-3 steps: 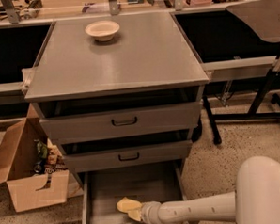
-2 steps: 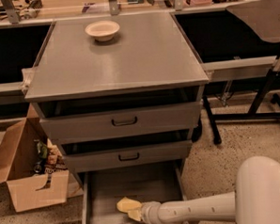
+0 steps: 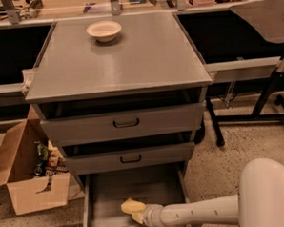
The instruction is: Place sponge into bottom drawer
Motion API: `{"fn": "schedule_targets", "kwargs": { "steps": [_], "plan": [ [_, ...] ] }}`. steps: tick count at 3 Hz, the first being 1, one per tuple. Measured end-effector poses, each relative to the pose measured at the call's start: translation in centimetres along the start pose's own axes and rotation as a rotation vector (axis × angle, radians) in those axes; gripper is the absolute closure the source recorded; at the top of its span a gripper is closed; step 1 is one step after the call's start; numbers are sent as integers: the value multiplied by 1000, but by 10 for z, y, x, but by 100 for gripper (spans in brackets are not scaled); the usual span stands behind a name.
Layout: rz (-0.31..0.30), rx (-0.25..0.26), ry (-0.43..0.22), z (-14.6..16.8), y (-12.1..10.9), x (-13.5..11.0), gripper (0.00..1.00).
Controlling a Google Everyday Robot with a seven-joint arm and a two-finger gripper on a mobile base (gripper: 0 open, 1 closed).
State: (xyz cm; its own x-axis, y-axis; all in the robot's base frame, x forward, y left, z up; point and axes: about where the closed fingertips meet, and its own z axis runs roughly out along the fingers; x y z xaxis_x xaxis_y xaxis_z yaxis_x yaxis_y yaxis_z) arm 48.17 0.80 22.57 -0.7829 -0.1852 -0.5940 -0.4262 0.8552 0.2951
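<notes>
Hovering low in bottom drawer (image 3: 112, 191), near its front edge, with gripper (image 3: 139, 212) against sponge (image 3: 130, 205); grip state impossible to tell. Best to lower onto the floor, release fully, then withdraw straight without dragging sponge out.

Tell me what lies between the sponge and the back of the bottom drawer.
Only the bottom drawer's bare grey floor, in the camera view. The gripper is at the sponge, near the drawer front.
</notes>
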Motion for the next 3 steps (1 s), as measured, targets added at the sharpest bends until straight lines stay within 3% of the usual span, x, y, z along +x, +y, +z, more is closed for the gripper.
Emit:
{"fn": "schedule_targets", "kwargs": {
  "steps": [1, 3],
  "plan": [
    [0, 0, 0, 0, 0, 0, 6],
    [0, 0, 0, 0, 0, 0, 0]
  ]
}}
